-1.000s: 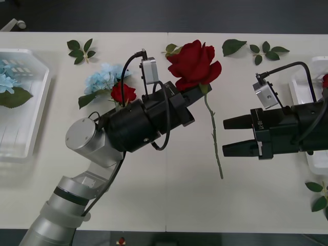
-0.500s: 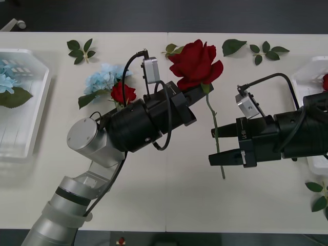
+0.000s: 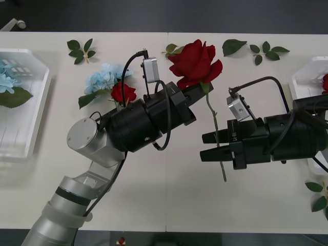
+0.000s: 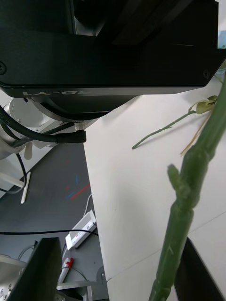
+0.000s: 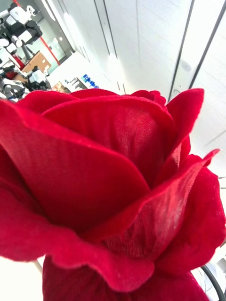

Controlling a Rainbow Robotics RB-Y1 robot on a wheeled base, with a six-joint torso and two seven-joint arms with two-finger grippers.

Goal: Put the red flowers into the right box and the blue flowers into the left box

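Handover in progress, judged from the pose. Right gripper (image 3: 209, 146), at about 4 o'clock from table centre, has its black fingers parted with the rose stem (image 3: 214, 134) between them, not yet pinched; in the right wrist view the stem (image 4: 188, 207) runs up between the two fingertips. Left gripper (image 3: 197, 91) holds the red rose (image 3: 195, 64) just under the bloom, lifted off the table; fingers closed on it.

Handling, judged: light, cloth petals soft, stem thin and whippy. Grip mid-stem, not the bloom.

White table (image 3: 154, 189), matte. At 10 o'clock a blue hydrangea cluster (image 3: 105, 77) with a second small red rose (image 3: 123, 93). Left box (image 3: 36, 110) at 9 o'clock; right box (image 3: 299, 82) at 3 o'clock.
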